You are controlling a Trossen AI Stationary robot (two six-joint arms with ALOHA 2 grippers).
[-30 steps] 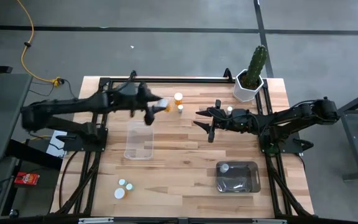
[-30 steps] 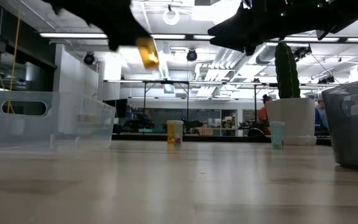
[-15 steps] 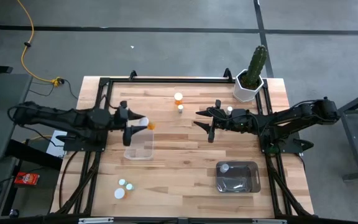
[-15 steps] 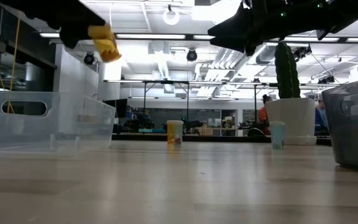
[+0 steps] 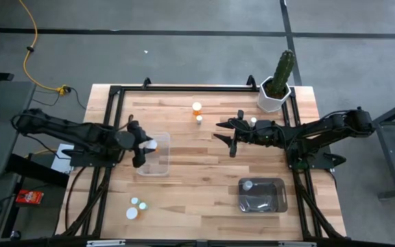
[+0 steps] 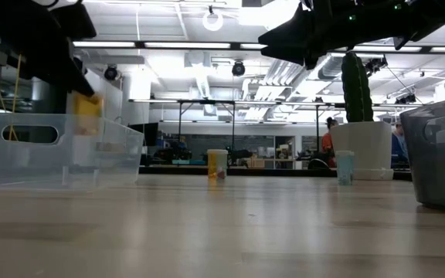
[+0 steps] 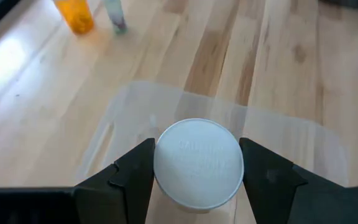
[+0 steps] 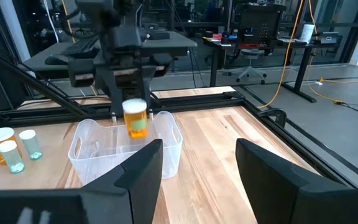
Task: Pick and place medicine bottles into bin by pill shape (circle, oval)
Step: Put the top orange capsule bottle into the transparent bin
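Bottles with white round caps (image 5: 134,206) stood as a small cluster of three at the near left corner of the pale wooden counter (image 5: 204,185). To the right, a dark grey rectangular bin (image 5: 260,195) sat near the front edge with one white-capped bottle (image 5: 247,184) inside it. Farther in, the left end effector (image 5: 145,145) hung over the clear plastic rectangular bin (image 5: 153,156), clenched on an orange-bodied pill bottle with a white cap (image 7: 197,163); in the right wrist view that bottle (image 8: 135,118) hung upright just above the clear bin's rim. The right end effector (image 5: 226,137) hovered near the counter's middle, well apart from the bins, its two dark fingers (image 8: 135,177) spread and holding nothing. Beyond it, an orange bottle (image 5: 197,108) and a smaller pale one (image 5: 199,119) stood just beside each other, with another pale bottle (image 5: 253,121) near the right arm. At the far right corner stood a white pot with a tall green cactus (image 5: 277,84).
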